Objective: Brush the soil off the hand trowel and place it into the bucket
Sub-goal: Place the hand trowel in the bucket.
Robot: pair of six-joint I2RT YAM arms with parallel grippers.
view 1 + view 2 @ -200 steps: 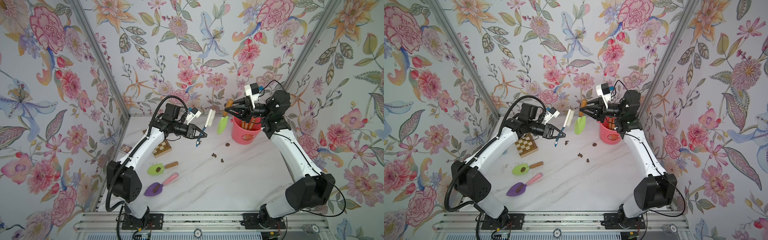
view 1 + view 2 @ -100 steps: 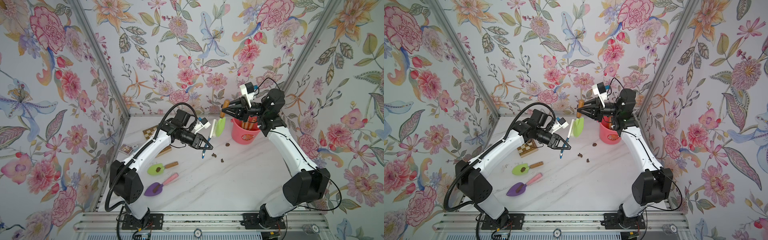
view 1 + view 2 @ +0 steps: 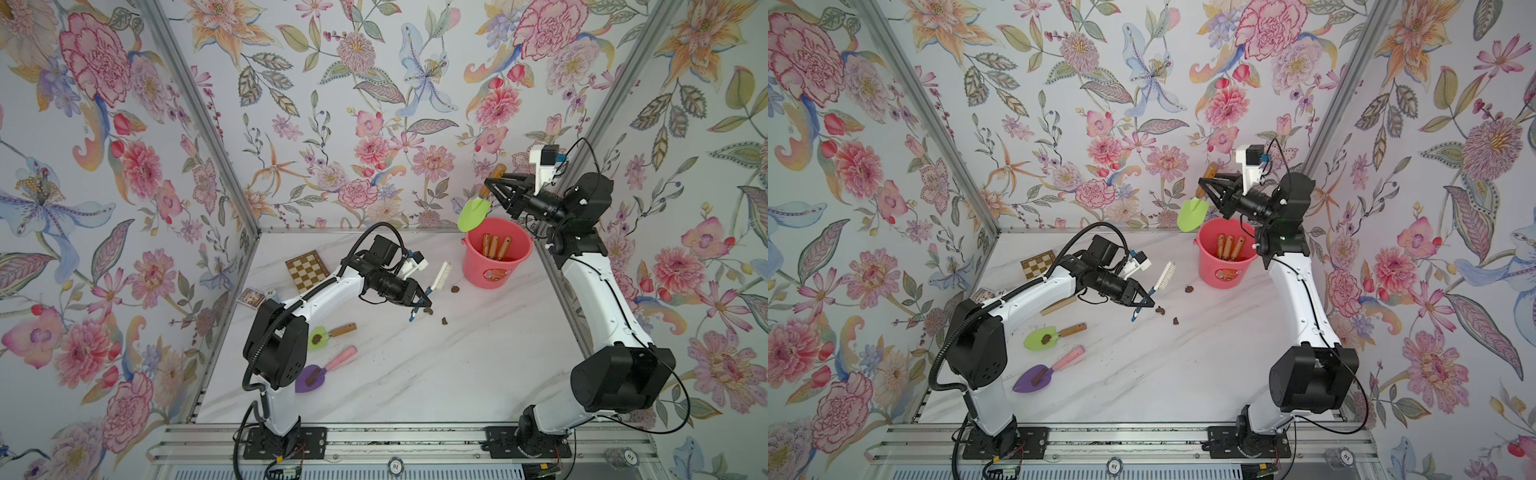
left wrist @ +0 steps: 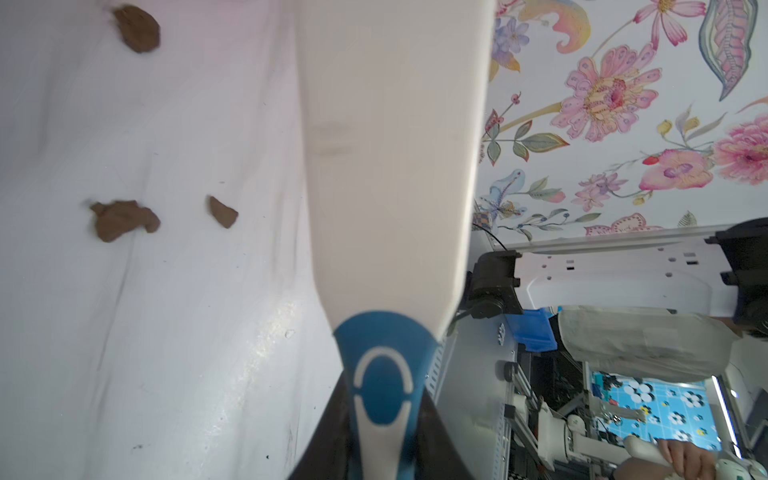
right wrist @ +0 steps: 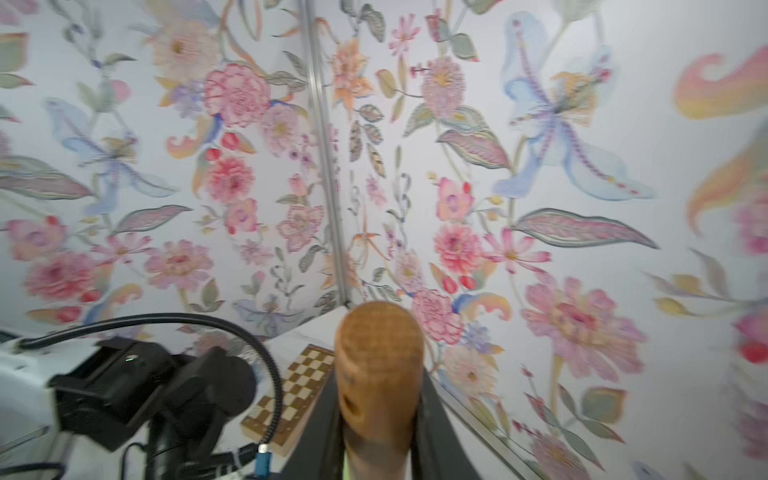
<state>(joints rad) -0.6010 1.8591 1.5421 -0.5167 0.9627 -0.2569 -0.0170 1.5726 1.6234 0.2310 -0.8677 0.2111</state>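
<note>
Near the bucket [image 3: 489, 272] rim, we are holding the green trowel [image 3: 472, 215], right gripper [image 3: 488, 188] clamped on its wooden handle; left gripper [image 3: 420, 304] is pinching the brush [image 3: 441, 275] beside soil lumps [image 3: 428, 310].

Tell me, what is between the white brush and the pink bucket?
One small dark brown soil lump lies between the white-bristled brush and the round coral-pink plastic bucket; both top views show it.

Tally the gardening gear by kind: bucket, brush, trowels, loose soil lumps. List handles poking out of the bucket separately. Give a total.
Bucket: 1
Brush: 1
Trowels in the open: 3
Wooden handles in the bucket: 3
Loose soil lumps: 3
Total: 11
</note>
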